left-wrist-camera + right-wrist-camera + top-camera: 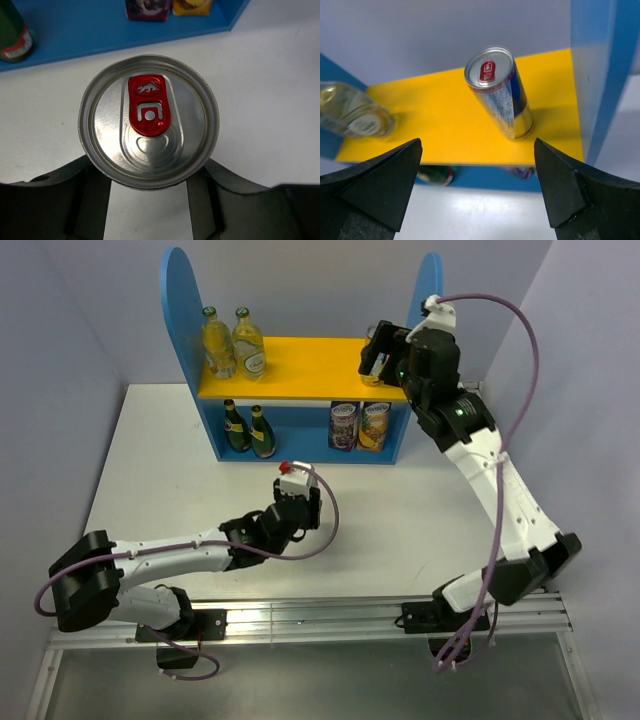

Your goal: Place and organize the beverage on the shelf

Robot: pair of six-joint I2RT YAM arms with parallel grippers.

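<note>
Left fingers [55, 200] clasp held can [148, 120], upright, mid-worktop [180, 470]; shelf [180, 300] lies directly beyond, far side. Right fingers [380, 185] spread wide, empty; shelved can [502, 95] stands just beyond them at the yellow board's [445, 130] right end.

Purple carton [343, 426]: upright, fruit print on its front, toward the far side of the table [160, 480], front facing the near edge. Yellow carton [373, 426]: upright, fruit print, immediately right of the purple one; whether the two touch cannot be confirmed. Both appear equal in height. In the left wrist view only their lower parts show, at the top edge. Table: white, matte, soft shadows on it. Walls [70, 320]: pale lavender-grey, enclosing the table at left, rear and right. Aluminium rail [330, 618]: runs along the table's near edge. Nearer than the rail, a dark grey panel [300, 685], slightly reflective
</note>
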